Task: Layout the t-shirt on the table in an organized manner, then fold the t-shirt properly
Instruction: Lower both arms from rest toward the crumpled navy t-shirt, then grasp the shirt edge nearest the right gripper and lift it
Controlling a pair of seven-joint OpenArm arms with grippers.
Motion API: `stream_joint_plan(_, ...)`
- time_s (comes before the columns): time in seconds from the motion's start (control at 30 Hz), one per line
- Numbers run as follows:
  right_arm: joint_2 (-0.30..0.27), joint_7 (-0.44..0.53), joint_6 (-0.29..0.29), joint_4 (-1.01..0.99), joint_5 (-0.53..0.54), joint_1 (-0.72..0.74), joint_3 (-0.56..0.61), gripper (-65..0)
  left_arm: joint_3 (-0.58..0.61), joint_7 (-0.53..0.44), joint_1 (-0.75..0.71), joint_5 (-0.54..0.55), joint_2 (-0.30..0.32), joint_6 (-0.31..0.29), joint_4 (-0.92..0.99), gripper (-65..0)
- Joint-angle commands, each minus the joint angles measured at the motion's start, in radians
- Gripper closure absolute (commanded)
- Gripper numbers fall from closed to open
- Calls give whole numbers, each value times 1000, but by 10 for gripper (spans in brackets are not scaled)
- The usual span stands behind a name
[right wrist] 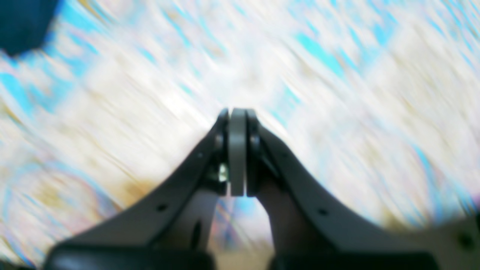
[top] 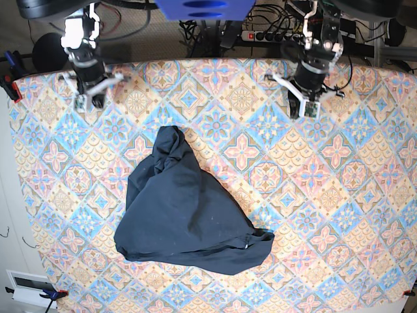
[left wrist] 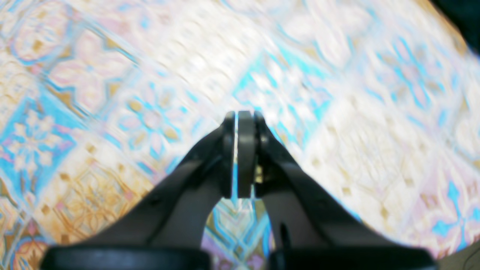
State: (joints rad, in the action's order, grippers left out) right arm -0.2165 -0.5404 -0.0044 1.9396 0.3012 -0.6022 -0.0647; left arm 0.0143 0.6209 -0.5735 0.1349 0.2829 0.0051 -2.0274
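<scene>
Near the bench's [top: 365, 215] far-left corner in the base view, the right pincer [top: 88, 99] hangs closed and empty over the pastel diamond-tiled cloth. The plain dark navy cotton t-shirt [top: 186, 212] lies crumpled in a rough triangular heap left of centre, nearer the front edge, well apart from both arms. The left pincer [top: 306, 104], toward the far-right side, is likewise closed on nothing, so I judge each should open and take an outer edge of the heap, not its bunched middle, to spread it flat.

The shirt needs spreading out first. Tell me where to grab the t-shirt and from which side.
Grip the t-shirt at two outer corners of its crumpled triangular heap: the narrow top tip nearest the arms, and the bunched point at lower right. Probably come down from above. Both corners stick out onto bare table, so the fingers get cloth edge.
</scene>
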Motion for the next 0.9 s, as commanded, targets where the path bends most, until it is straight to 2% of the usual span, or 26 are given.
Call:
stream_joint_plan(0.0, -7, 9, 2, 24, 5, 17, 13, 0, -3, -12, 11, 9, 3, 0, -19, 0)
stream_joint_plan(0.2, -7, -36, 2, 24, 5, 135, 96, 0, 0, -9, 86, 15, 3, -1, -17, -1)
stream_joint_plan(0.3, -7, -57, 2, 21, 5, 192, 101, 0, 2, -9, 109, 16, 3, -1, -16, -2)
stream_joint_plan(0.43, -7, -62, 2, 14, 5, 248, 101, -3, -1, -8, 135, 72, 5, -1, -14, -2)
stream_joint_plan(0.57, -7, -62, 2, 13, 5, 299, 107, -61, 0, -8, 157, 104, 5, -1, -14, -6)
stream_joint_plan(0.77, -7, -62, 2, 10, 6, 405, 213, -173, 3, -8, 159, 110, 5, -1, -13, -117)
stream_joint_plan(0.87, -7, -62, 2, -10, 6, 463, 274, -200, 3, -8, 154, 119, 11, -1, -13, -148)
